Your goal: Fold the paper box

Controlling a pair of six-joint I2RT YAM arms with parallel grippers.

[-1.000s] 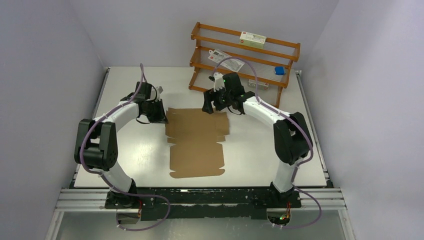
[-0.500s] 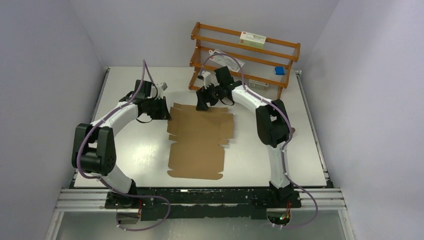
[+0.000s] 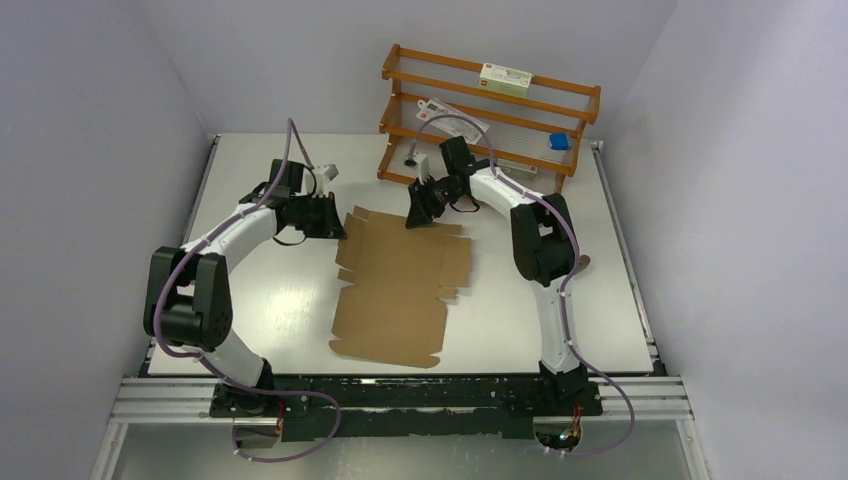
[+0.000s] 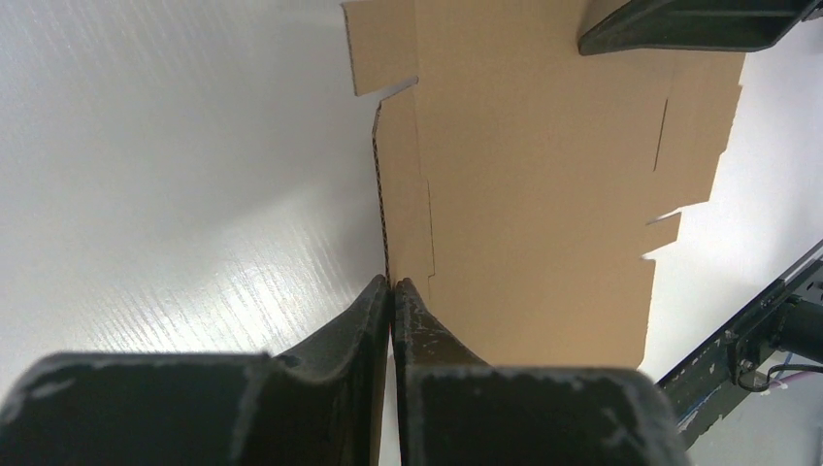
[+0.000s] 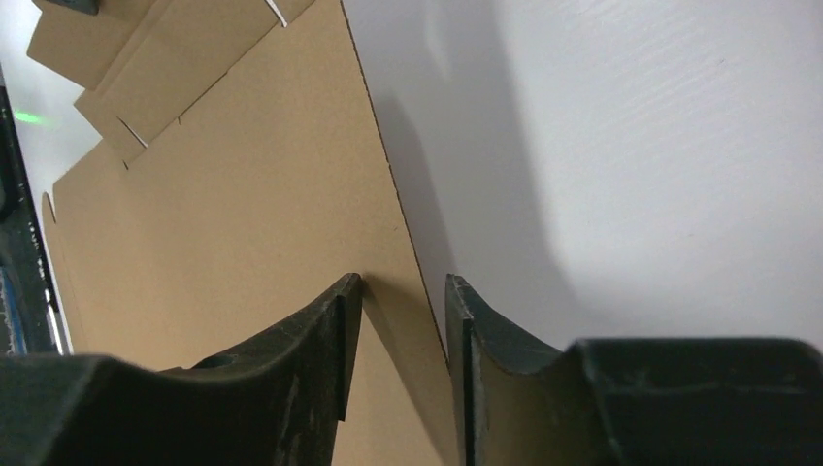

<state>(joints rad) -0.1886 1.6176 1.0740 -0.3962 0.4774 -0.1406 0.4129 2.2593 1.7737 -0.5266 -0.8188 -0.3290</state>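
Note:
The paper box (image 3: pixel 400 285) is a flat brown cardboard sheet with flaps and notches, lying on the white table (image 3: pixel 560 300) between the arms. My left gripper (image 3: pixel 335 222) is shut on the sheet's far left edge. In the left wrist view the fingertips of that gripper (image 4: pixel 390 283) pinch the thin cardboard edge of the sheet (image 4: pixel 543 175). My right gripper (image 3: pixel 415 215) sits at the sheet's far edge. In the right wrist view its jaws (image 5: pixel 403 282) stand apart, with the edge of the sheet (image 5: pixel 213 214) running into the gap between them, one finger over the cardboard and one over the table.
An orange wooden rack (image 3: pixel 490 110) stands at the back right, just behind my right gripper. It holds a white and green carton (image 3: pixel 505 77), a flat packet (image 3: pixel 450 120) and a small blue item (image 3: pixel 560 141). Walls close in the table on the left, back and right.
My right arm came down at the sheet's far edge and its jaws narrowed. The sheet turned slightly, its near end shifting left. The left gripper kept its hold.

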